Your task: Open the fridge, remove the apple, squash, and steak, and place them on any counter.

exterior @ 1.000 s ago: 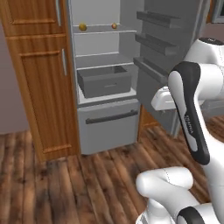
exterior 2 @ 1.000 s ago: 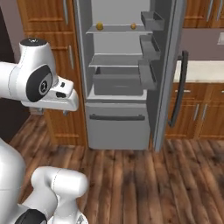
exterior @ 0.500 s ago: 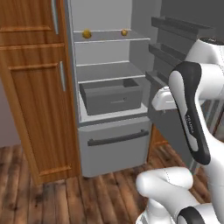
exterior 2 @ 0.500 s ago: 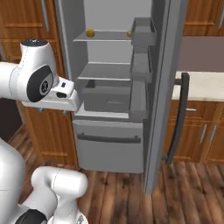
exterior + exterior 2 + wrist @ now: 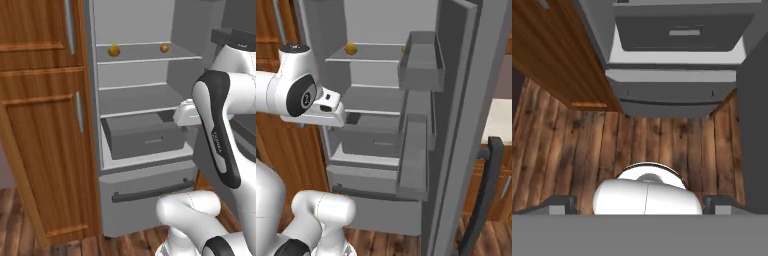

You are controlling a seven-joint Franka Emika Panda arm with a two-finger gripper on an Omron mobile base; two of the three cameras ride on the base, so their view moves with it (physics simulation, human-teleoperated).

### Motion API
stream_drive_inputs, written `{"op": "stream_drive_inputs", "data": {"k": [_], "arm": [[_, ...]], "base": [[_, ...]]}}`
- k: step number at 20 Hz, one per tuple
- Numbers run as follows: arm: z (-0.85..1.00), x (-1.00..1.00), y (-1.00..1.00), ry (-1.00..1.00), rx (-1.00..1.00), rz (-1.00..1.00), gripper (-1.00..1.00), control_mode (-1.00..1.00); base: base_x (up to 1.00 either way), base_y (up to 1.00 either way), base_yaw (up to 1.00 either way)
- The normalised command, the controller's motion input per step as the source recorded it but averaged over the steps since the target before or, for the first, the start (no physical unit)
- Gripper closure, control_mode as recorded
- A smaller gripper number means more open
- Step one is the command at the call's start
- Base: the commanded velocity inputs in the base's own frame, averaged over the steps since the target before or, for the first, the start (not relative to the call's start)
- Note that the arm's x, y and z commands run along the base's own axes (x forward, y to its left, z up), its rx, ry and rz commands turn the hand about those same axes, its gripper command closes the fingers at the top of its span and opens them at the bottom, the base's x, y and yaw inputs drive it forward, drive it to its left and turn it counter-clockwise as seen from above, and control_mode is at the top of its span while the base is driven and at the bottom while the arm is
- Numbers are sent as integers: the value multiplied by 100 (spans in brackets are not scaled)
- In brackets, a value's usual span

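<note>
Grey fridge [image 5: 140, 150] door swung wide, shelf edges clear; pincer [image 5: 640, 202] open, empty, above wood floor [image 5: 572, 150].

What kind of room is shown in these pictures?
Most likely a home kitchen, a rendered one. A tall grey fridge stands open, two small round foods rest on its upper shelf, a brown wooden cabinet stands beside it, and the floor is wooden planks.

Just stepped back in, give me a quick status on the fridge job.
Gripper open, empty, pointing at the floor. Fridge door open; two round yellow-orange foods on the top shelf, untouched. Nothing blocking the shelf.
</note>
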Motion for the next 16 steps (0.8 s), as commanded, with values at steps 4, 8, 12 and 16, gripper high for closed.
{"op": "stream_drive_inputs", "data": {"k": [4, 8, 12, 16], "arm": [[0, 0, 0, 0, 0, 0, -100, 100], [0, 0, 0, 0, 0, 0, -100, 100], [0, 0, 0, 0, 0, 0, -100, 100], [0, 1, -3, 0, 2, 0, -100, -100]], "base": [[100, -11, 2], [96, -23, 0], [90, -11, 0], [12, -8, 0]]}}
